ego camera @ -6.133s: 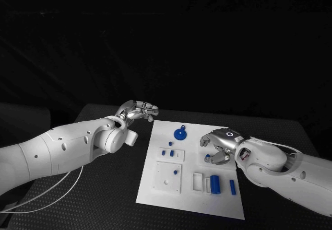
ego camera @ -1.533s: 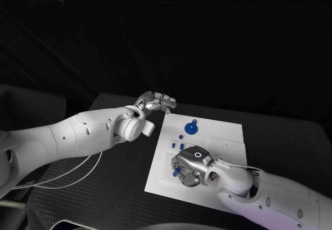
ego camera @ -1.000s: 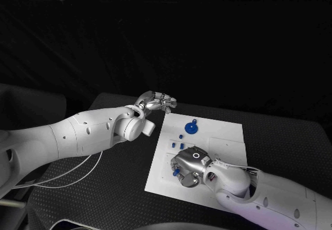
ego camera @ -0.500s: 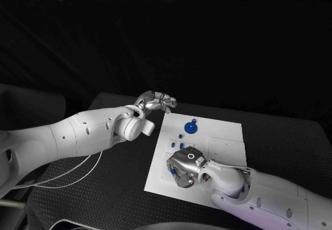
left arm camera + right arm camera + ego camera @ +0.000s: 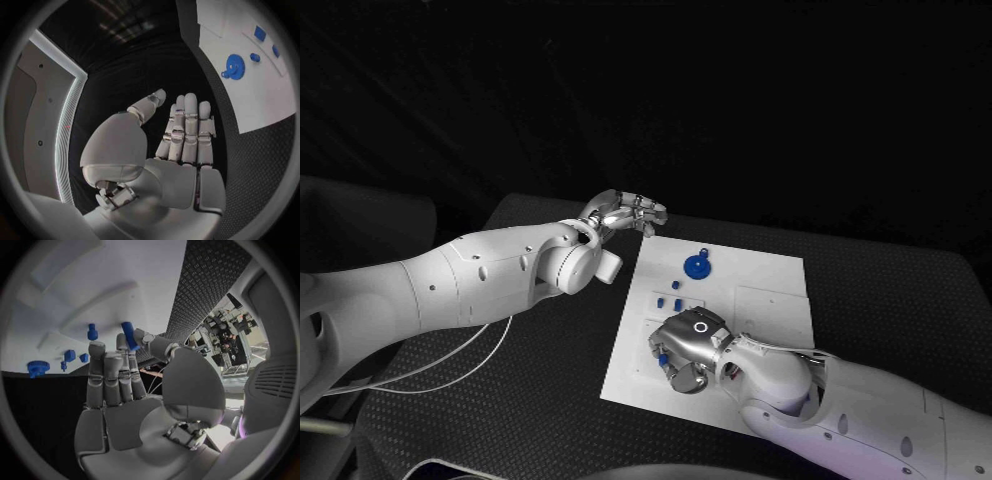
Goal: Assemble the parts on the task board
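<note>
The white task board point(image 5: 769, 285) lies in the middle of the black table. My right hand point(image 5: 687, 348) hovers over its near left part and pinches a blue peg point(image 5: 129, 335) between thumb and a finger, the tip close to the board point(image 5: 94, 285). Beside it a second blue peg point(image 5: 92, 332) stands in the board. A blue gear point(image 5: 697, 267) sits at the far end, with small blue pieces point(image 5: 671, 301) between it and the hand. My left hand point(image 5: 629, 213) hangs off the board's far left corner, fingers straight, holding nothing point(image 5: 187, 130).
Raised white blocks point(image 5: 81, 300) with recesses sit on the board under my right hand. The gear point(image 5: 234, 65) and two small blue pieces point(image 5: 260, 33) lie near the board edge closest to my left hand. Black textured table point(image 5: 877, 290) surrounds the board.
Over the last second my right hand has crept a little toward the board's left side with the peg. The left hand has stayed where it was.
</note>
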